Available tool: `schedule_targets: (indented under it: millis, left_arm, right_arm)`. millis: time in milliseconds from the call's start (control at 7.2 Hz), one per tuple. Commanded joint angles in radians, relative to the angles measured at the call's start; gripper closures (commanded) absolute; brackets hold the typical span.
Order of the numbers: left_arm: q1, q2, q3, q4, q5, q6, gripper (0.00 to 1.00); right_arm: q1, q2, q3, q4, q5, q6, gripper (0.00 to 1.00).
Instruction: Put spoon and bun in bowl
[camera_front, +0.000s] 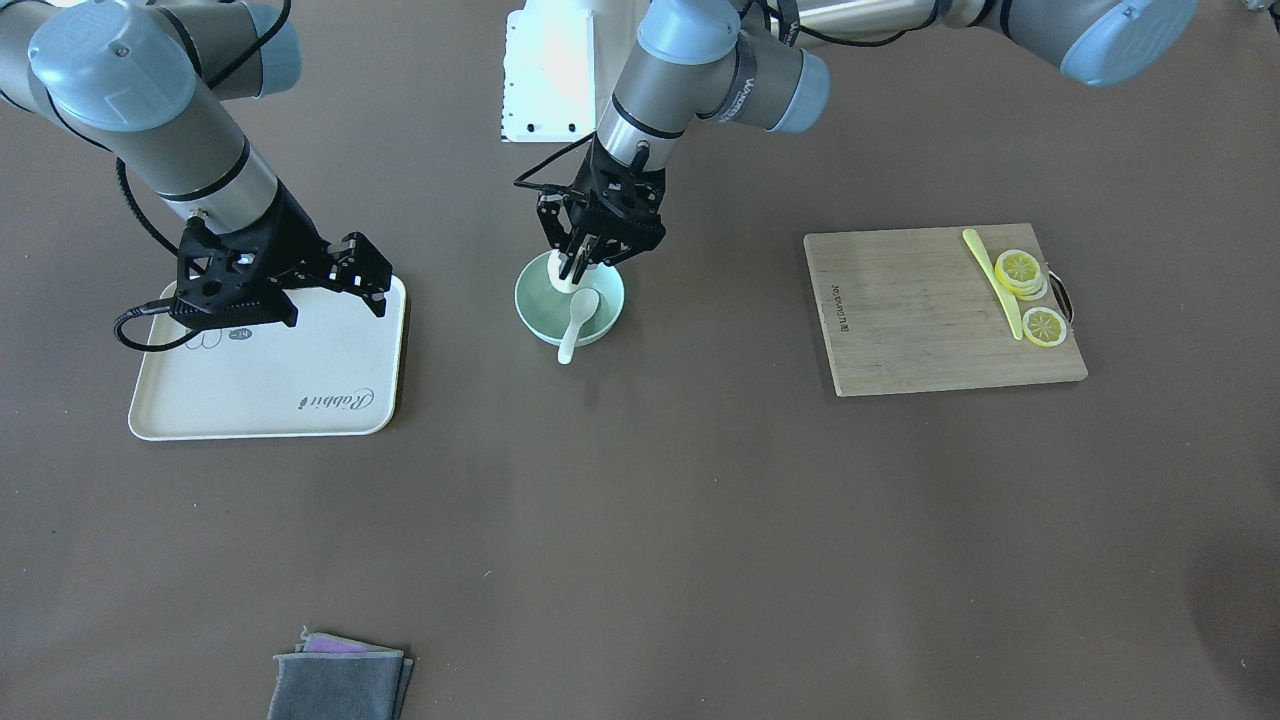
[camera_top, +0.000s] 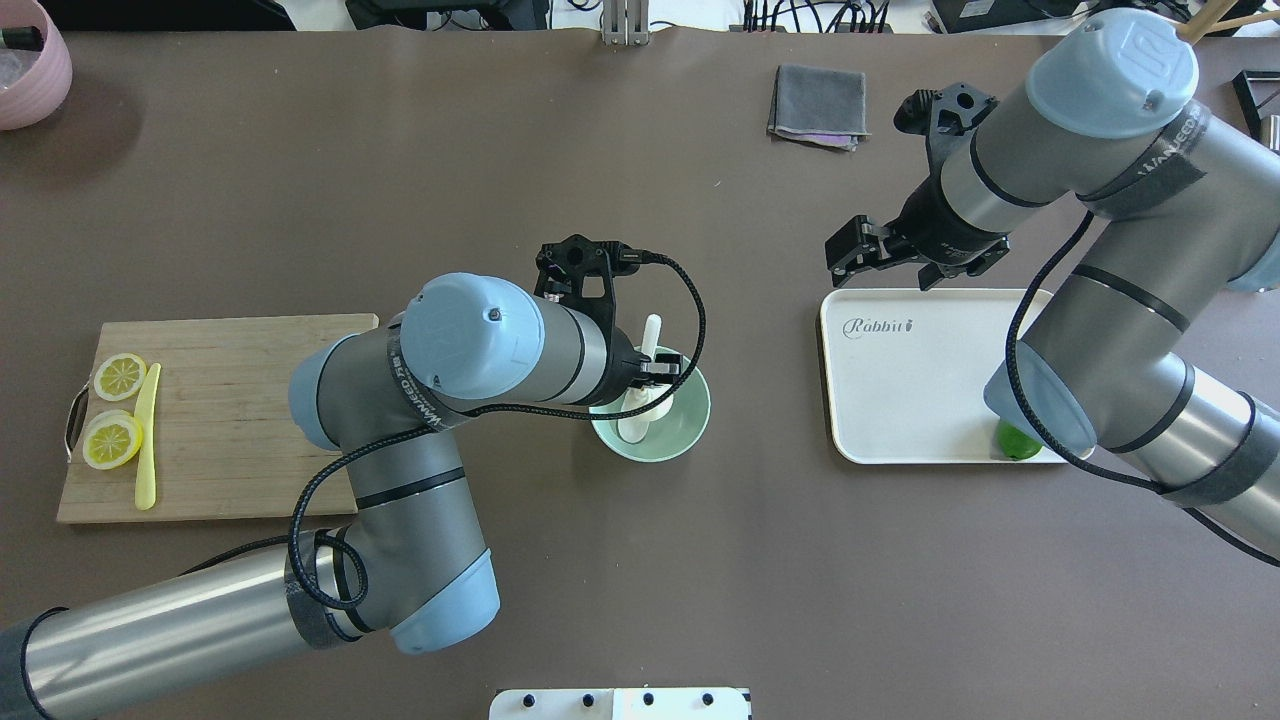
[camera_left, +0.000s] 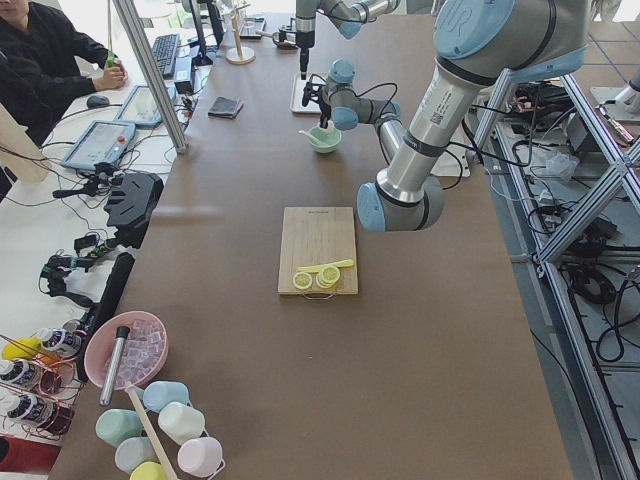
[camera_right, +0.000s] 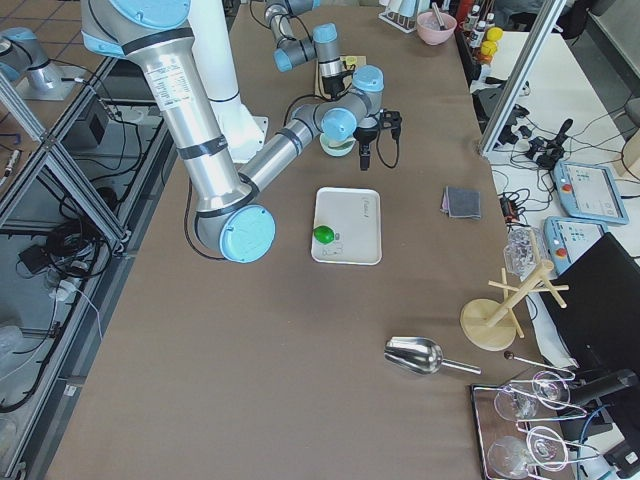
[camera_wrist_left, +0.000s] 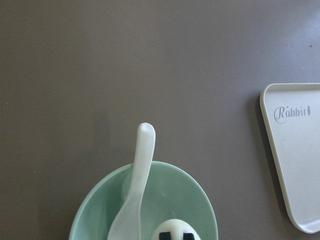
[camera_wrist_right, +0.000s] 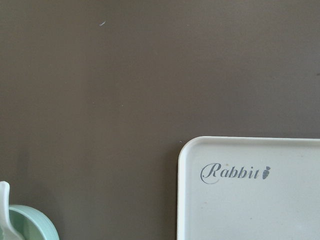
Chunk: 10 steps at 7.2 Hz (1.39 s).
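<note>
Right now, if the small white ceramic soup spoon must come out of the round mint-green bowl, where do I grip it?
Probably the handle tip of the spoon, overhanging the bowl rim away from the robot. Come from above there; the scoop is crowded by the left gripper holding the bun.

Left pincer (camera_front: 578, 270) gripping bun (camera_wrist_left: 174, 225), right pincer (camera_front: 370, 275) — spread

The bun (camera_wrist_left: 174, 225) is cut off by the left wrist view's bottom edge, and from the front the left gripper (camera_front: 580, 266) covers most of it. The lime (camera_top: 1016, 444) (just a green sliver overhead) lies mostly under the right arm (camera_top: 1040, 405). The tray (camera_wrist_right: 250, 210) runs off the right wrist view's edges, where only a corner of the bowl (camera_wrist_right: 37, 228) shows.
</note>
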Motion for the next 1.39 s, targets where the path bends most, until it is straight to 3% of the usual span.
schedule_targets:
  millis: [0,278,694,972,1250]
  left_arm:
    - [0.009,0.000,0.015,-0.021,0.064,0.002,0.03]
    - [0.000,0.011,-0.025,-0.011,0.070,0.006,0.03]
    - [-0.182,0.295,-0.222,0.002,-0.007,0.327,0.02]
    - [-0.317,0.481,-0.278,-0.011,-0.119,0.414,0.02]
    - [-0.580,0.625,-0.286,-0.009,-0.410,0.655,0.02]
  right_arm:
    - [-0.001,-0.003,0.005,0.000,0.002,0.000,0.00]
    - [0.008,-0.007,0.004,-0.001,0.018,-0.003,0.00]
    - [0.082,-0.157,0.031,0.008,0.028,-0.199,0.00]
    - [0.207,-0.252,0.019,0.005,0.083,-0.399,0.00]
    - [0.353,-0.330,-0.030,0.003,0.153,-0.635,0.00]
